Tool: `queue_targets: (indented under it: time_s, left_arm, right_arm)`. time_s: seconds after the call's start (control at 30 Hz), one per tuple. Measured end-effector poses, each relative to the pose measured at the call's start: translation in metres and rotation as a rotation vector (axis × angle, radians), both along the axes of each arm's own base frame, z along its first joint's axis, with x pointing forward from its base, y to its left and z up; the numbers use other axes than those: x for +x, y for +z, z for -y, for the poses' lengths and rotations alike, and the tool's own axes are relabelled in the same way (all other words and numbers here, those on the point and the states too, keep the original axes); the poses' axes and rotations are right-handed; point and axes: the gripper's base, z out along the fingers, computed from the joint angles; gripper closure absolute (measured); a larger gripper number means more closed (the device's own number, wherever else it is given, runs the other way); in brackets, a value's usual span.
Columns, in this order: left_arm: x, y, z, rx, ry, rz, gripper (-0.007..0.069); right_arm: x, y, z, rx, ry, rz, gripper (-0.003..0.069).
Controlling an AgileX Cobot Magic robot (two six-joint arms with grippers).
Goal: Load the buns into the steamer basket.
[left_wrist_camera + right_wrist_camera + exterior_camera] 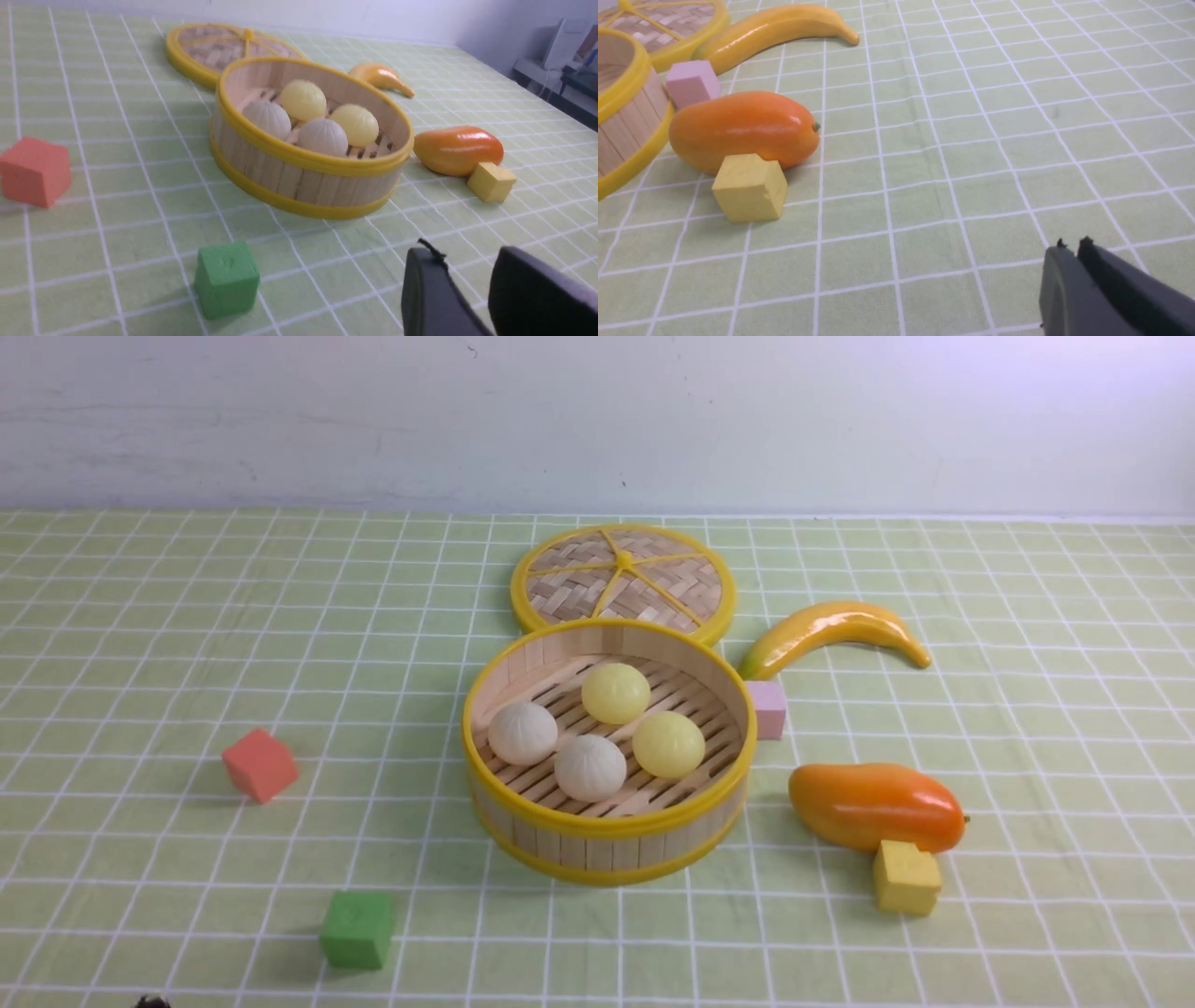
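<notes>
The steamer basket (607,826) stands mid-table, and all the buns lie on its slatted floor: two off-white buns (523,733) (590,768) and two pale yellow buns (616,693) (668,744). The left wrist view shows the basket (299,177) with the buns (322,135) inside. My left gripper (467,261) is open and empty, well above the cloth, near the table's front, well short of the basket. My right gripper (1073,247) is shut and empty, over bare cloth right of the mango. The basket's wall (621,130) shows at the edge of the right wrist view.
The flat woven lid (624,581) lies behind the basket. A banana (836,633), pink cube (767,709), mango (876,805) and yellow cube (906,877) lie to the right. A red cube (260,763) and green cube (358,930) lie to the left.
</notes>
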Motion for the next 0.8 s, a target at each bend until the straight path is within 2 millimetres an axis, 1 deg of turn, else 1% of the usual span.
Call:
queue_targets:
  time_s: [0.03,0.07,0.1,0.13,0.17,0.2,0.23,0.3,0.4,0.57,0.8]
  left_arm:
    - [0.0,0.0,0.0,-0.002,0.006,0.004,0.0436]
    - [0.002,0.001,-0.003,0.004,0.061,0.04,0.0463]
    - [0.005,0.002,-0.008,0.006,0.134,0.067,0.0511]
    - [0.005,0.002,-0.009,0.006,0.156,0.071,0.0536]
    - [0.007,-0.001,-0.014,0.006,0.232,0.066,0.0589]
    - [0.007,-0.001,-0.014,0.007,0.243,0.066,0.0598]
    - [0.008,-0.009,-0.019,0.005,0.323,0.048,0.0638]
    - [0.007,-0.021,-0.025,-0.008,0.405,0.028,0.0638]
    - [0.003,-0.03,-0.028,-0.016,0.461,-0.013,0.0638]
    - [-0.002,-0.05,-0.026,0.035,0.448,-0.199,0.0638]
    - [-0.003,-0.05,-0.026,0.014,0.45,-0.213,0.0638]
  right_arm:
    - [0.0,0.0,0.0,0.0,0.0,0.0,0.0624]
    - [0.0,0.0,0.0,0.0,0.0,0.0,0.0623]
    - [0.0,0.0,0.0,0.0,0.0,0.0,0.0621]
    - [0.0,0.0,0.0,0.0,0.0,0.0,0.062]
    - [0.0,0.0,0.0,0.0,0.0,0.0,0.0618]
    - [0.0,0.0,0.0,0.0,0.0,0.0,0.0618]
    - [0.0,0.0,0.0,0.0,0.0,0.0,0.0615]
    - [0.0,0.0,0.0,0.0,0.0,0.0,0.0613]
    - [0.0,0.0,0.0,0.0,0.0,0.0,0.061]
    - [0.0,0.0,0.0,0.0,0.0,0.001,0.0608]
    - [0.0,0.0,0.0,0.0,0.0,0.001,0.0601]
